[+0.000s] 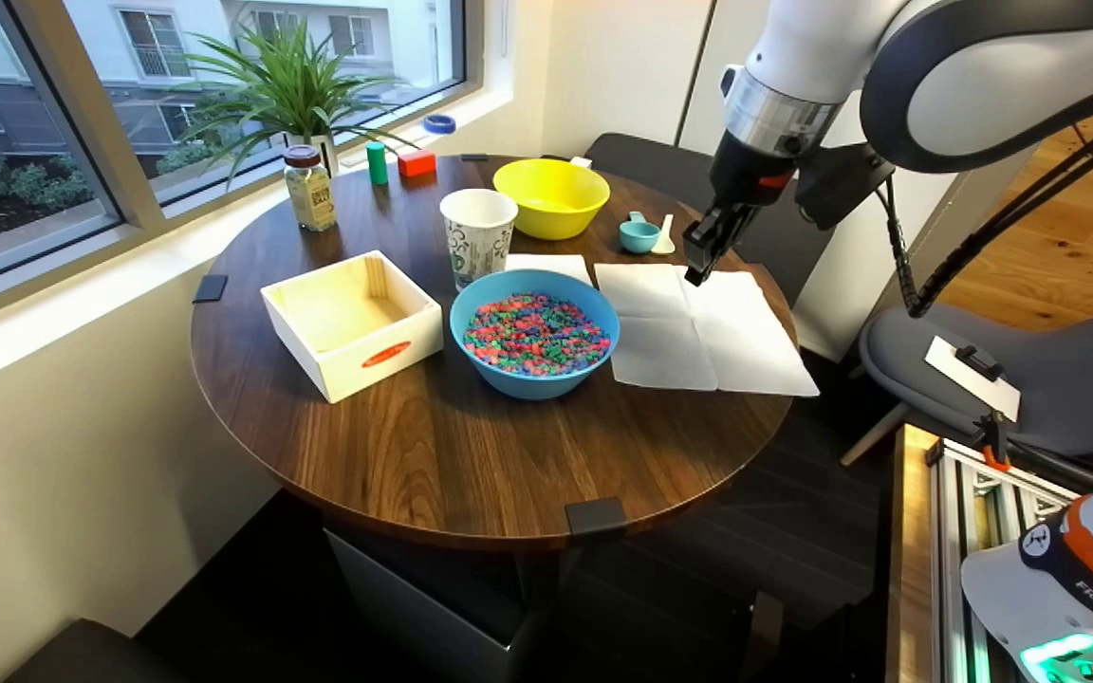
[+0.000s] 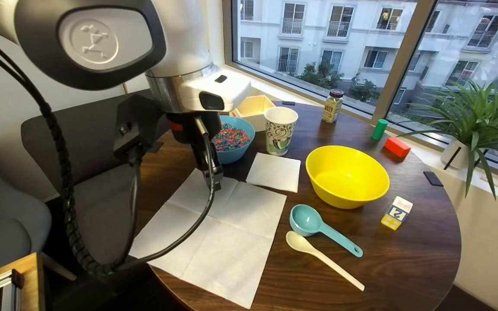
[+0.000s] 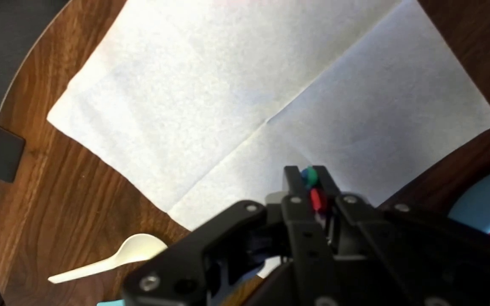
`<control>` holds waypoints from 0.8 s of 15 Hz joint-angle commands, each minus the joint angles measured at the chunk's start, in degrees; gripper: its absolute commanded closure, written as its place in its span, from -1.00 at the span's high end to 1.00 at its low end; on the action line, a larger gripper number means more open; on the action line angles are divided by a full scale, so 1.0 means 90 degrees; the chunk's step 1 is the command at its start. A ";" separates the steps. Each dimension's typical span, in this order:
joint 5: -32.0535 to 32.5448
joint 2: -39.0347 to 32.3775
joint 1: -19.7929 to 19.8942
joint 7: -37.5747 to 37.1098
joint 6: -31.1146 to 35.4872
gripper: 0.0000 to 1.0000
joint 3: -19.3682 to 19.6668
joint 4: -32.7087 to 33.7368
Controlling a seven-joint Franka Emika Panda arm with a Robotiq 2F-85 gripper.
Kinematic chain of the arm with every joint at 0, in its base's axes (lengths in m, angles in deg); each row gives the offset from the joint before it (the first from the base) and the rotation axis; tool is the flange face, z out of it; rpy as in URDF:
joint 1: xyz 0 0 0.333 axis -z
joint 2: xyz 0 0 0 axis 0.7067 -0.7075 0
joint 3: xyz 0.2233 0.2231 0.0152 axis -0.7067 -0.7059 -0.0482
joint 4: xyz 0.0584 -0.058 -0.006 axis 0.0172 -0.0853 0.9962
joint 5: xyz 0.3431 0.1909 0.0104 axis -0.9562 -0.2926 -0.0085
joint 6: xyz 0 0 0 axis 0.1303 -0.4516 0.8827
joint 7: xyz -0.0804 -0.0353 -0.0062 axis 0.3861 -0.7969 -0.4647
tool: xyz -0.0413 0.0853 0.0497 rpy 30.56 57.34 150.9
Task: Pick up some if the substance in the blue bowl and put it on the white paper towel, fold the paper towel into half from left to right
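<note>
My gripper [image 3: 306, 171] is shut on a few small bits of the substance [image 3: 311, 178]; green, blue and red show between its fingertips. It hangs above the white paper towel [image 3: 177, 89], near its middle. The towel [image 1: 746, 327] lies spread flat with crease lines across it. Beside it the blue bowl [image 1: 535, 387] holds a heap of the same multicoloured substance [image 1: 537, 332]. In an exterior view the arm partly covers that bowl [image 2: 242, 149]. Only a corner of the bowl [image 3: 479, 204] appears in the wrist view.
A smaller white square [image 2: 274, 172] lies between towel, patterned cup [image 2: 280, 129] and yellow bowl [image 2: 346, 177]. A teal scoop [image 2: 307, 220] and cream spoon [image 2: 324, 259] rest by the towel. A wooden tray [image 1: 357, 313] stands past the blue bowl; a jar [image 1: 309, 190] is farther back.
</note>
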 commanded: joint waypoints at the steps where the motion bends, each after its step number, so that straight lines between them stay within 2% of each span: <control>1: -0.0364 -0.0153 -0.0050 0.0116 0.0126 -0.95 0.0080 -0.0122; 12: -0.0267 -0.0626 0.0040 0.0066 0.0144 -0.95 0.0255 -0.0104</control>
